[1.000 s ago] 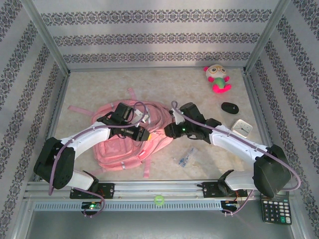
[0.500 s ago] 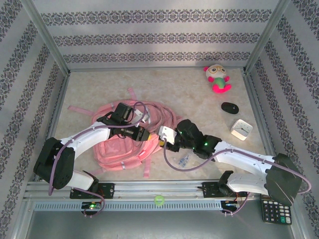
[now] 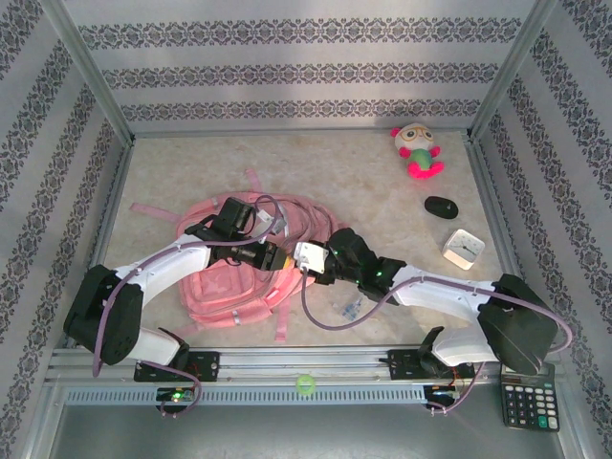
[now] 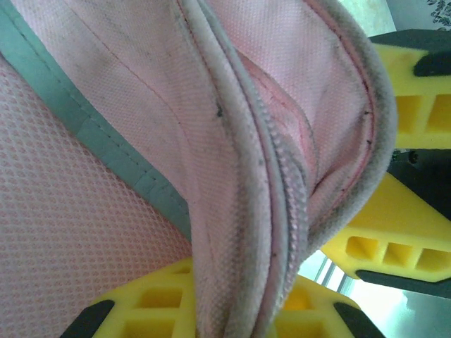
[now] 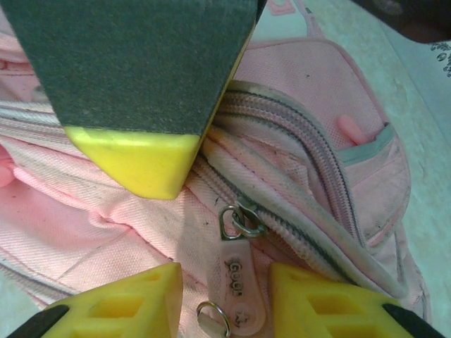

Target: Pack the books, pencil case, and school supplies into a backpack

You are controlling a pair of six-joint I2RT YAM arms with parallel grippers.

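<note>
Swung left, my right gripper (image 3: 298, 260) straddles, fingers apart, the large pink fabric backpack's (image 3: 225, 287) zip pull (image 5: 239, 299); my left gripper (image 3: 273, 256) clamps its rim, and the small clear plastic packet (image 3: 350, 308) lies unpacked.

Probably a lab rig: aluminium frame (image 3: 96, 86), wallpapered walls (image 3: 287, 72).

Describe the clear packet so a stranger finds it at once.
Start at the big pink backpack. Just right of it, nearer the front rail, lies the packet. It is small and see-through with bluish contents, unlike the white clock farther right.
</note>
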